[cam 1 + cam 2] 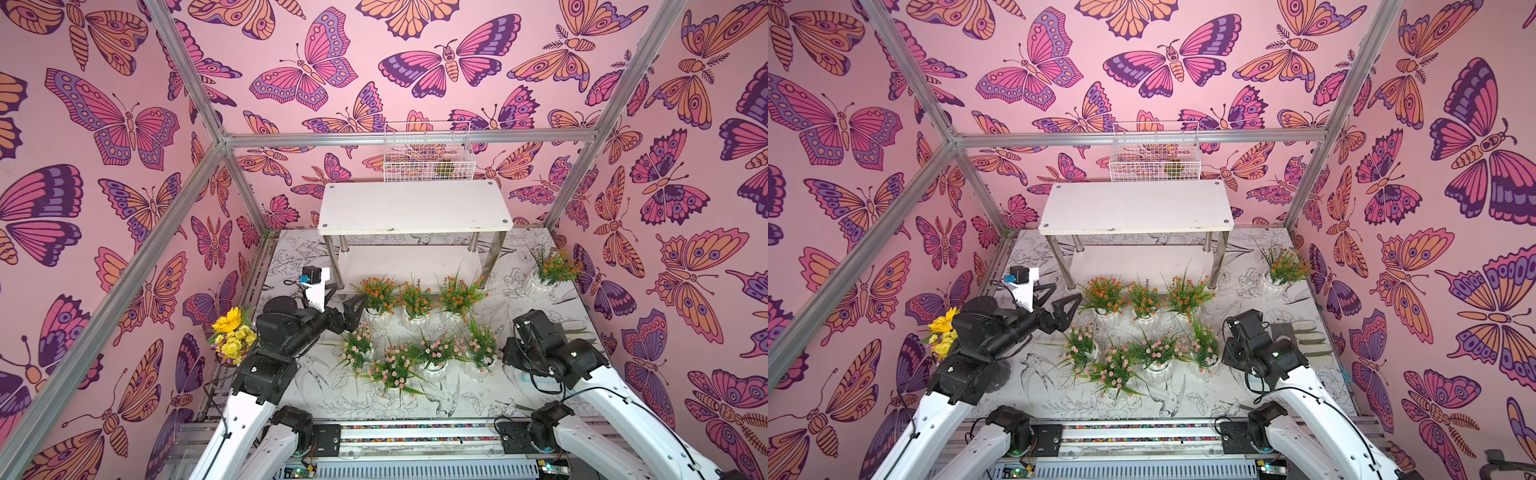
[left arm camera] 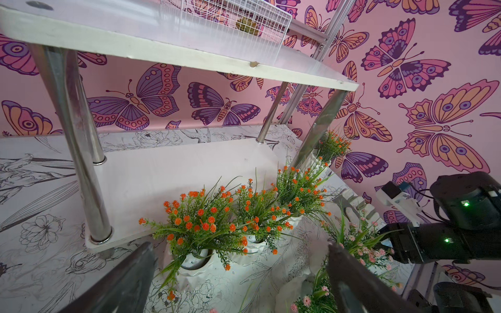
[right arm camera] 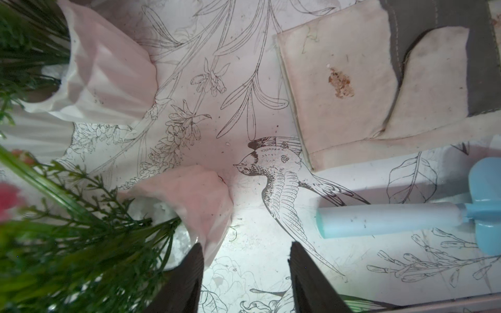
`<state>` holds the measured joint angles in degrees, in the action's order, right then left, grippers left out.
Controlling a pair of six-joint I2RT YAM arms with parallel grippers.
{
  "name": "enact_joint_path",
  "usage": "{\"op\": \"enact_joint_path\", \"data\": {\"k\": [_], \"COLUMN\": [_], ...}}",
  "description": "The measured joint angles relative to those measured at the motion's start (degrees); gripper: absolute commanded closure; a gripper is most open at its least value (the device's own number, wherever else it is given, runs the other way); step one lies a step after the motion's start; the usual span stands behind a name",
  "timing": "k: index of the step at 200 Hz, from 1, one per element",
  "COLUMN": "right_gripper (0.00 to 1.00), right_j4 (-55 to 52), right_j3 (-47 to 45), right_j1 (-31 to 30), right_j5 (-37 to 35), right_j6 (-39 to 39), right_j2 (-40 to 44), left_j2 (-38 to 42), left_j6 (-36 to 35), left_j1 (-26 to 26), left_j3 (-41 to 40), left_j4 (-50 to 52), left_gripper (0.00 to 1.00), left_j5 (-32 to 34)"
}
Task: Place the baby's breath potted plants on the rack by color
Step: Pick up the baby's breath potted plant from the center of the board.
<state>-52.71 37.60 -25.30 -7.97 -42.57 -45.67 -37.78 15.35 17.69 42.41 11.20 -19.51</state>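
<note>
My left gripper [image 1: 350, 293] hovers, jaws spread, near the orange baby's breath pots [image 1: 417, 299] lined up before the rack [image 1: 415, 208]. My right gripper [image 3: 246, 245] has its jaws apart around nothing, just beside a pink baby's breath pot [image 3: 189, 195] on the table [image 1: 316, 399].

1. Both top views: bright, even, diffuse light; pink cast off the walls [image 1: 104, 187]; soft shadows beneath the arms [image 1: 249, 415] on the tabletop [image 1: 332, 399].
2. Both top views: wide-angle bowing; frame bars [image 1: 407, 139] splay toward the edges.
3. Left wrist view: pale sheen across the rack [image 2: 108, 32] top board; left gripper [image 2: 238, 248] dark, soft-edged.
4. Right wrist view: bright patch on the tabletop before the right gripper [image 3: 246, 244]; pink-flowered plant [image 3: 67, 244] blurred, its bloom a smear.
</note>
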Motion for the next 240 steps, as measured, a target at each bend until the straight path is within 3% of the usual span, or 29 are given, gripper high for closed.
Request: {"op": "enact_joint_path", "data": {"k": [51,174,240], "right_gripper": [0.63,0.76,0.95], "right_j4": [1.86,8.72,11.72], "right_j3": [-0.46,-2.25,-2.78], "right_j1": [-3.32,-6.78,-6.86], "right_j5": [-0.33,-0.02,-0.55], "right_j6": [-0.74,-0.7,-0.28], "right_j2": [-1.22,-8.57,-10.88], "left_j2": [0.2,0.15,-0.42], "left_j6": [0.72,1.7,2.78], "left_j1": [2.16,4.87,5.6], "left_j3": [0.0,-0.02,-0.17], "left_j4": [0.02,-0.04,-0.98], "left_gripper": [0.01,0.01,0.01], "left_j5": [0.72,2.6,1.25]}}
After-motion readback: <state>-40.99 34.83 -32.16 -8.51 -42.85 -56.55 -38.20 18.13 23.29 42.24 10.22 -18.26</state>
